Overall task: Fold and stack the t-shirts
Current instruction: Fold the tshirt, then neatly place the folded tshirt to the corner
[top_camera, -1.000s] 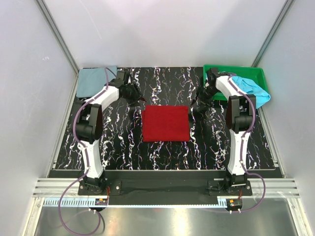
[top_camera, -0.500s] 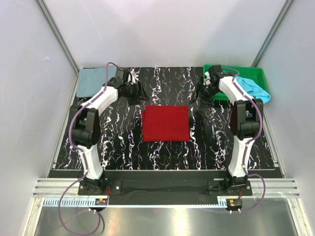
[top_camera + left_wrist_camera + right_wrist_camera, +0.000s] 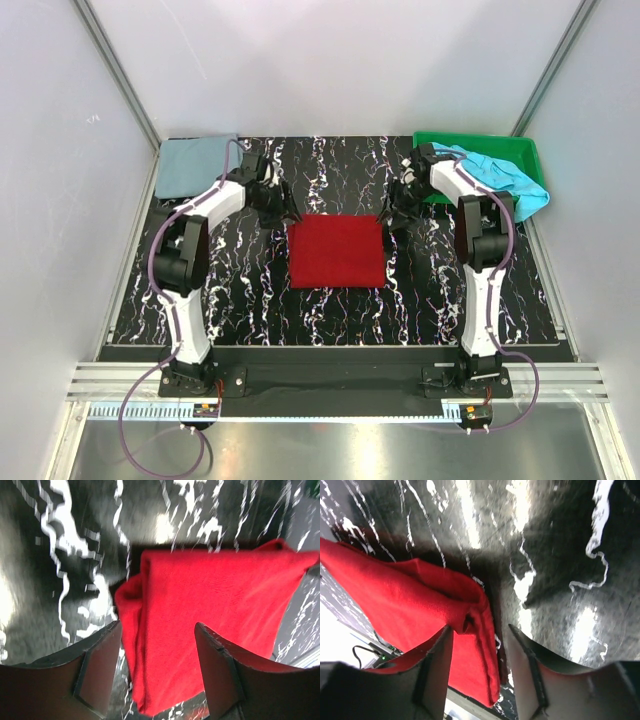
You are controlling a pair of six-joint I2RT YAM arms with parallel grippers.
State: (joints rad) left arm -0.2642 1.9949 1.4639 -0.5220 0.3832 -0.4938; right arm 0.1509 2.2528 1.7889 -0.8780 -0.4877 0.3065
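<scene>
A deep red t-shirt [image 3: 337, 250], folded into a square, lies flat in the middle of the table. My left gripper [image 3: 287, 217] hovers at its far left corner. It is open, and the folded left edge of the red t-shirt [image 3: 215, 600] lies between the spread fingers [image 3: 100, 665]. My right gripper [image 3: 388, 221] is at the far right corner, also open. The layered right edge of the red t-shirt [image 3: 420, 610] sits between its fingers [image 3: 530, 675]. A grey-blue t-shirt [image 3: 195, 165] lies at the back left. A turquoise t-shirt [image 3: 512, 177] drapes over the tray.
A green plastic tray [image 3: 470, 145] stands at the back right corner, under the turquoise cloth. The black marbled table top [image 3: 240, 300] ends at grey walls on three sides. Both arm bases are bolted along the near edge.
Both grippers have come down and inward from behind the red t-shirt to its two far corners. The red t-shirt has not moved.
</scene>
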